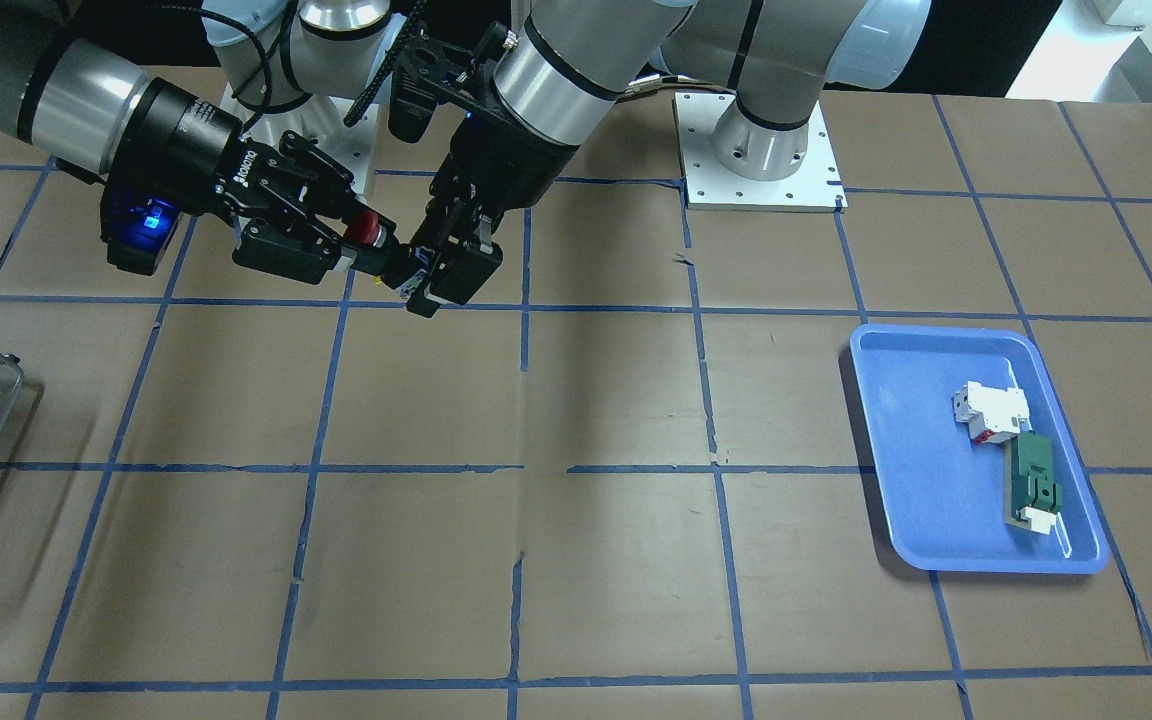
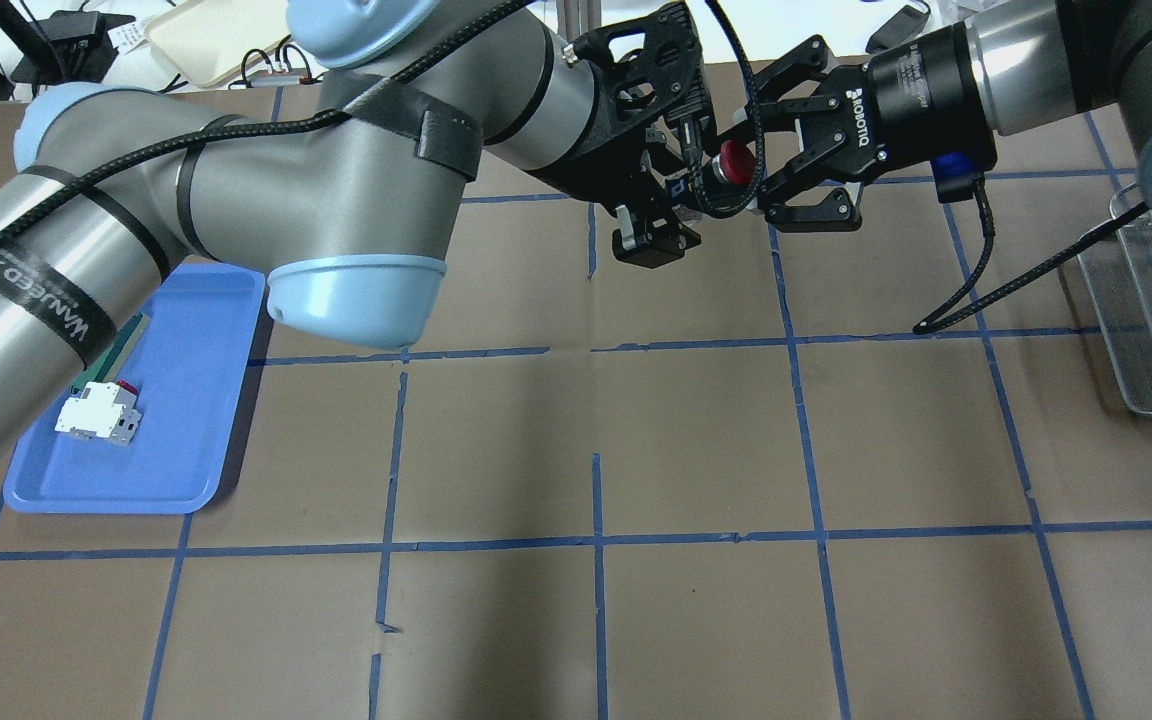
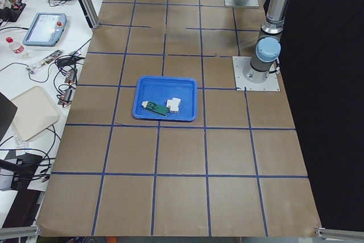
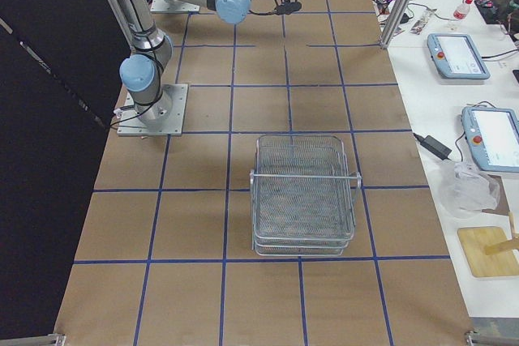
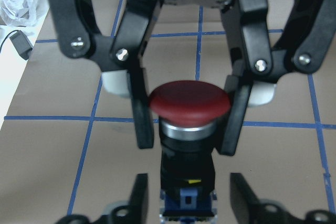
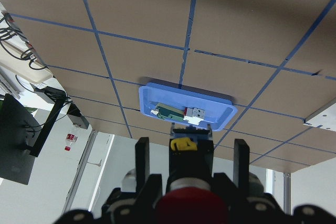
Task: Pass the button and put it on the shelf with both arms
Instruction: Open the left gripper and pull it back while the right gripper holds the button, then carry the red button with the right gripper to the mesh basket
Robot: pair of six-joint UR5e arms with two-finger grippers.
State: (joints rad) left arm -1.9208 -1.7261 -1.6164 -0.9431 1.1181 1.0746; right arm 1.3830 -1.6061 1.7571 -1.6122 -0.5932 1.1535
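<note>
Two grippers meet in the air over the middle of the counter (image 1: 586,560), with the button (image 5: 189,103) between them. The right gripper (image 5: 187,144) reaches in slanting downward from the robot's right. Its fingers (image 5: 143,114) press against the rim of the red head, one on each side, and run on past it beside the silver collar. The left gripper (image 5: 188,178) comes down steeply from above. In the left wrist view its fingers (image 5: 140,192) flank the black body near the base but stand off it, with a thin strip of counter showing on each side, so they are spread rather than pinching. The button hangs tilted, head toward the right gripper's palm and base toward the left gripper. The shelf (image 4: 304,208) stands on the counter at the robot's right end, well apart from the button. Toward the left end lies a blue tray (image 1: 881,450) holding a white block (image 1: 986,410) and a green part (image 1: 1034,485), just beside each other.
</note>
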